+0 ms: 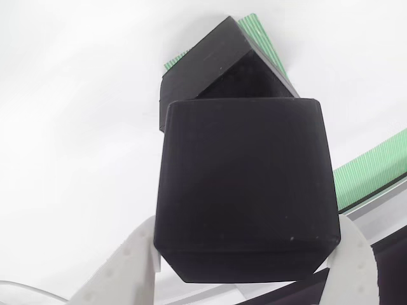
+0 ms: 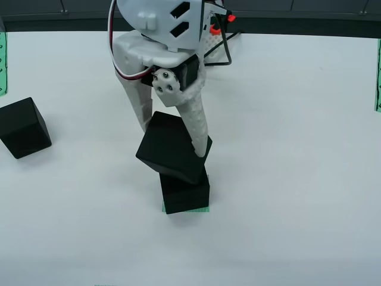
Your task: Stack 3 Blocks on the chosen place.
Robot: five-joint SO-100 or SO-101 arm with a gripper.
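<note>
Stacking is partly complete. In the view from above, one black cube, the base block (image 2: 185, 192), sits on the green striped square patch (image 2: 187, 210), whose edge shows at the block's foot. That first placement is judged done.

The white gripper (image 2: 172, 140) is clenched on a second black cube, the held block (image 2: 172, 154), one finger (image 2: 197, 122) pressed to its right face and the other behind its left edge. The held block is tilted and turned against the base block beneath it; its lower corner meets or nearly meets the base block's top, and contact cannot be confirmed.

In the view that rides on the gripper, the held block (image 1: 245, 187) sits between the white fingers (image 1: 353, 254), with the base block (image 1: 219, 63) beyond it and the green patch (image 1: 261, 38) at its far edges.

A third black cube, the loose block (image 2: 24, 127), rests on the white table (image 2: 297, 179) well apart to the left in the view from above, untouched.

Remaining, by judgement: square and seat the held block, release it, then fetch and stack the loose block. The misalignment risks a toppled stack.
</note>
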